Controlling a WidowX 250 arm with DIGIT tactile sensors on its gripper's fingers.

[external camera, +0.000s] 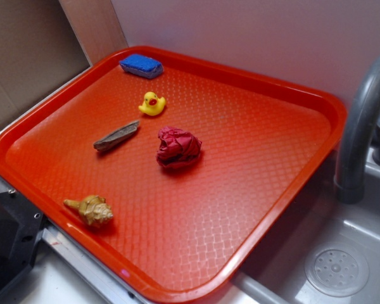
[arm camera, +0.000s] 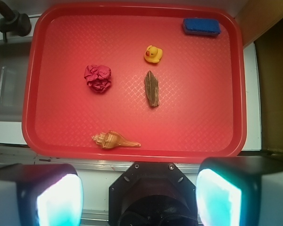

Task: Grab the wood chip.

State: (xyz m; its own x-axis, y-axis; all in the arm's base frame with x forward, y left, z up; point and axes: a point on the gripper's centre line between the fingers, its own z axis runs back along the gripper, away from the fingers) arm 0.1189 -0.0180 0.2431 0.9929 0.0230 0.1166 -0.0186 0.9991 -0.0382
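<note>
- So, what do you see from the outside camera?
- A big red tray (external camera: 291, 190) sits on the counter, next to a grey sink (external camera: 342, 253) with a bent grey tap (external camera: 361, 120). The wood chip (external camera: 116, 136) lies flat on the tray, a bit left of the middle. It is thin, grey-brown and pointy at one end.
- What is around it?
- A little yellow duck (external camera: 152, 104) is just behind it, close but not touching. A crumpled red paper ball (external camera: 178, 147) is to its right, near but apart. A blue sponge (external camera: 141, 65) is at the far edge of the tray. A bumpy tan shell (external camera: 92, 210) is near the front edge, well apart from the chip.
- Can you see the arm there?
- Only a black part at the bottom left corner. I cannot see the grabbing part in that view.
- And from the wrist camera?
- It looks down on the whole tray. The wood chip (arm camera: 152, 88) stands up and down in the picture, right of the middle, just under the duck (arm camera: 153, 54). The paper ball (arm camera: 98, 78) is to its left. The shell (arm camera: 114, 140) lies near the bottom edge. The sponge (arm camera: 201, 26) is in the top right corner.
- And the end effector (arm camera: 139, 193)?
- Its two fingers (arm camera: 59, 200) show at the bottom, far apart, glowing blue-green. They are spread wide and hold nothing. They sit outside the tray, away from the chip.
</note>
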